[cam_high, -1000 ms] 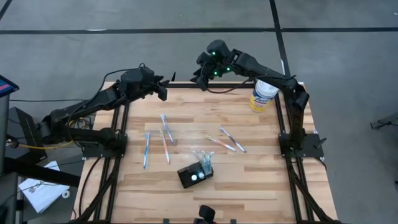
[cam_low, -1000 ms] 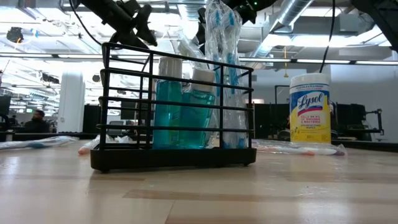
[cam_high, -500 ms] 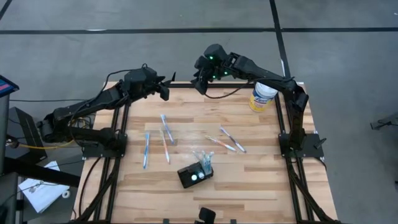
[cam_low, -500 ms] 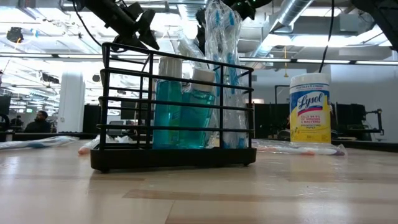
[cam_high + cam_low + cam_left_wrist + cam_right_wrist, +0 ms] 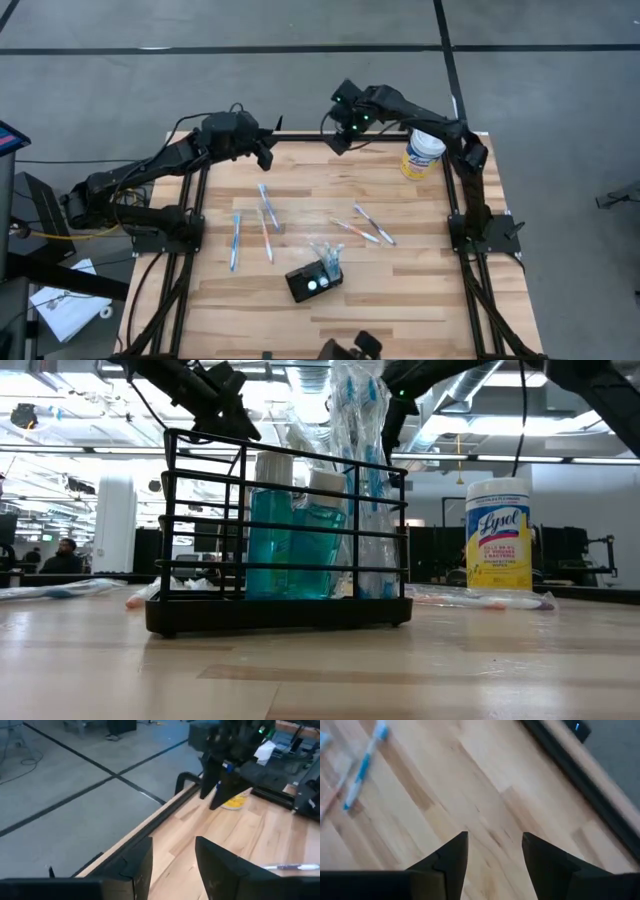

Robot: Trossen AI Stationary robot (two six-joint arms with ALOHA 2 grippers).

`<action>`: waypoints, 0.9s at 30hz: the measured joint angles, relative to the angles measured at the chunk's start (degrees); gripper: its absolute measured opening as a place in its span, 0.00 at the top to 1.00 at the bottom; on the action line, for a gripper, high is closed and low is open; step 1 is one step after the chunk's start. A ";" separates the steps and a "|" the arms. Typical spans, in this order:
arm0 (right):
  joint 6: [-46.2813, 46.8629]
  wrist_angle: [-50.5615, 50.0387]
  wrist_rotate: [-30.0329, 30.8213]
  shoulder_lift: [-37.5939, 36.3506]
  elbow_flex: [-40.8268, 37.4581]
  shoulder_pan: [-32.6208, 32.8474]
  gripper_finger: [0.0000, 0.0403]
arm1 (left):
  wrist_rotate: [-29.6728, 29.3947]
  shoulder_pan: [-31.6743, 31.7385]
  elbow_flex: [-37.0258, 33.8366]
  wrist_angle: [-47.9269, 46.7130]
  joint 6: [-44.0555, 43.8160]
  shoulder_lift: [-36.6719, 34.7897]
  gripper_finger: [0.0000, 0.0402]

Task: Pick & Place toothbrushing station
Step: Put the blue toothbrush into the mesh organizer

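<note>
Black toothbrushing station (image 5: 313, 282) sits well apart from both empty grippers, left (image 5: 268, 152) and right (image 5: 338, 140); fingers parted.

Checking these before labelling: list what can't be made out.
- Holder, high view: contents too small to tell.
- Loose toothbrushes, low view: mostly hidden behind the holder.
- Wipes canister, left wrist view: mostly hidden behind the right hand.
- Holder, wrist views: out of frame.

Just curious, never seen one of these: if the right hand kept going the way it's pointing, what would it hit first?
Most likely bare wooden tabletop: the right hand is open and empty, aimed down at it; depth is unclear.
</note>
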 joint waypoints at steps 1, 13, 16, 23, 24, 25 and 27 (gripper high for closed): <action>-0.34 -0.48 0.00 0.29 -0.02 -0.11 0.56 | -0.05 0.02 0.01 -0.65 0.00 0.15 0.65; 1.84 -5.03 -0.22 0.39 -3.02 0.20 0.53 | 2.79 5.18 -6.46 -5.11 -0.36 2.08 0.59; 1.71 -4.99 -0.32 0.52 -6.23 0.99 0.52 | 3.44 5.40 -9.33 -3.26 -1.57 2.10 0.59; 3.52 -2.85 -1.76 0.20 -7.69 1.64 0.52 | 4.69 7.73 -17.69 -3.68 -14.83 2.05 0.59; 3.63 -2.37 -1.77 -0.08 -7.69 1.71 0.52 | 4.80 8.15 -18.64 -3.76 -16.74 2.05 0.59; 3.64 -1.46 -1.77 -0.30 -7.69 1.75 0.52 | 5.26 8.57 -19.44 -3.76 -18.80 2.05 0.59; 4.47 1.00 -2.17 -0.46 -7.58 1.69 0.51 | 6.18 9.26 -20.75 -3.63 -22.48 2.05 0.59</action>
